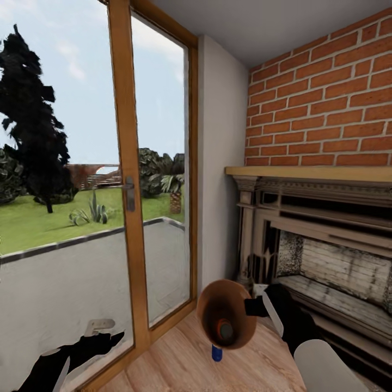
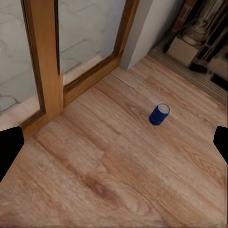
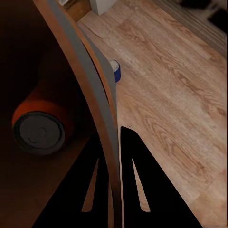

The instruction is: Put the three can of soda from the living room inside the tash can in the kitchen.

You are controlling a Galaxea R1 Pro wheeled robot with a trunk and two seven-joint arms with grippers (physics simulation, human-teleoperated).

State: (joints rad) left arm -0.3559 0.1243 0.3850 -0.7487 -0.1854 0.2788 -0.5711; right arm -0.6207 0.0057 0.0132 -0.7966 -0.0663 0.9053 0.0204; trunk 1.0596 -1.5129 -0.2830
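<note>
While your right tool (image 1: 260,306) grips the bucket (image 1: 226,314) holding an orange can (image 3: 40,124), your left tool (image 2: 114,142) hangs open by the glass door.

Head view: the tash can (image 1: 228,313) hides the upper part of the blue can (image 1: 216,354). Right wrist view: the bucket rim covers most of that can; the orange can (image 3: 40,126) sits in deep shadow. Left tool (image 2: 114,142): fingertips cut off at both picture edges. Fireplace (image 2: 199,33) blurred.
</note>
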